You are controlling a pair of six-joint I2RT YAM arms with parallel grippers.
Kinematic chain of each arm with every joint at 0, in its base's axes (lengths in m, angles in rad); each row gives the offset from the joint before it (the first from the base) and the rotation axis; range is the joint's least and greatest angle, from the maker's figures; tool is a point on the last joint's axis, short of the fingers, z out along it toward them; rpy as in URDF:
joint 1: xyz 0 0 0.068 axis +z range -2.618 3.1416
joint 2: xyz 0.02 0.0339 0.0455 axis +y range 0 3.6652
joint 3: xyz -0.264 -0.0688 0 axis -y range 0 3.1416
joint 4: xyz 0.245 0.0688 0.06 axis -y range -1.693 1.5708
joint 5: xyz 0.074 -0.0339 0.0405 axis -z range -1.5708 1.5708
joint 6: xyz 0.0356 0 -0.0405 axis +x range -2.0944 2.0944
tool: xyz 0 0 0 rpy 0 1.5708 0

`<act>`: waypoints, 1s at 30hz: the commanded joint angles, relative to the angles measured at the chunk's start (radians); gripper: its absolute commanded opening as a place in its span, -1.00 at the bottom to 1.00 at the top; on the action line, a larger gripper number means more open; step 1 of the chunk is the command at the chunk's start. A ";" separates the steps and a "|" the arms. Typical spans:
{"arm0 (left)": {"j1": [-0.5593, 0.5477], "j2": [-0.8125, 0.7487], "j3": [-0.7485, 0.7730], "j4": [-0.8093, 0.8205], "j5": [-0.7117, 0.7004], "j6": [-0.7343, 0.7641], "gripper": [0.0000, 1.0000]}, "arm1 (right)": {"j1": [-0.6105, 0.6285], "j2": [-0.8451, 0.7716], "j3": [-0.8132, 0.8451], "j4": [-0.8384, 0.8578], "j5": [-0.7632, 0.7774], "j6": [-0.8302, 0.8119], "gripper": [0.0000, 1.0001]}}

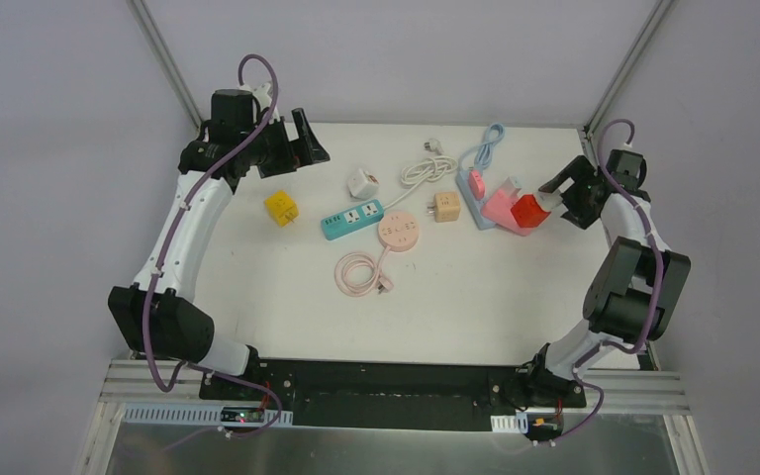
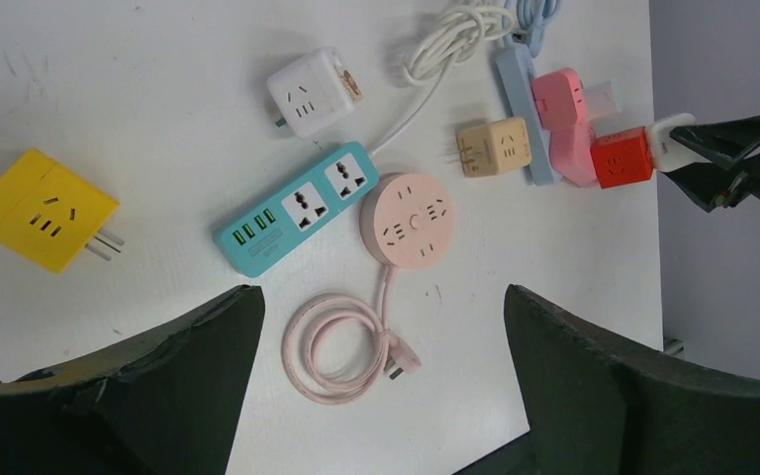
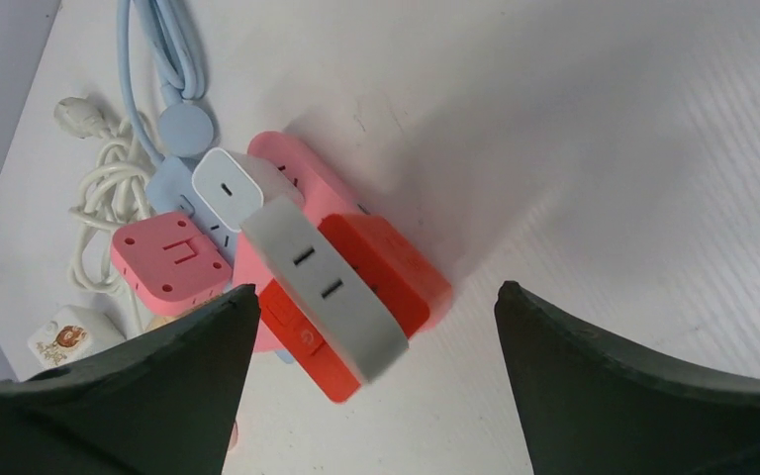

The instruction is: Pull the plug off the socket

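Nearest the arm bases, on the white desk, lies a coiled pink cord. It runs up to a round socket. Just beyond, touching the round socket's edge, is a teal strip, set at a slant. Left of it and apart lies a yellow cube, its prongs pointing toward the strip. A beige cube sits just right of the round socket.

The red plug is at the right side of the desk, resting on a pink socket, its grey two-slot face turned toward the right wrist camera. The right gripper is beside it with its fingers spread wide. In the wrist view the plug shows in the gap between them, and neither finger is seen pressing on it. From the left wrist camera the fingertips sit right at the plug's pale end; whether they touch it I cannot tell.

A blue strip lies against the pink socket's left side and carries a pink cube; a white charger is on the pink socket.

Farther back are a white cube, a bundled white cord and a looped blue cable.

The left gripper hangs over the desk's far left corner, fingers spread wide and holding nothing.
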 commanded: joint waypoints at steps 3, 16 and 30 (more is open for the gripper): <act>-0.001 0.019 0.049 0.017 0.046 -0.023 0.87 | -0.006 0.090 0.126 0.001 -0.238 -0.101 0.68; -0.064 0.104 0.076 0.031 0.049 -0.117 0.85 | 0.080 -0.069 -0.025 0.000 -0.006 -0.066 -0.68; -0.329 0.358 0.198 0.140 -0.015 -0.282 0.81 | 0.248 -0.522 -0.305 -0.227 0.249 0.095 -0.89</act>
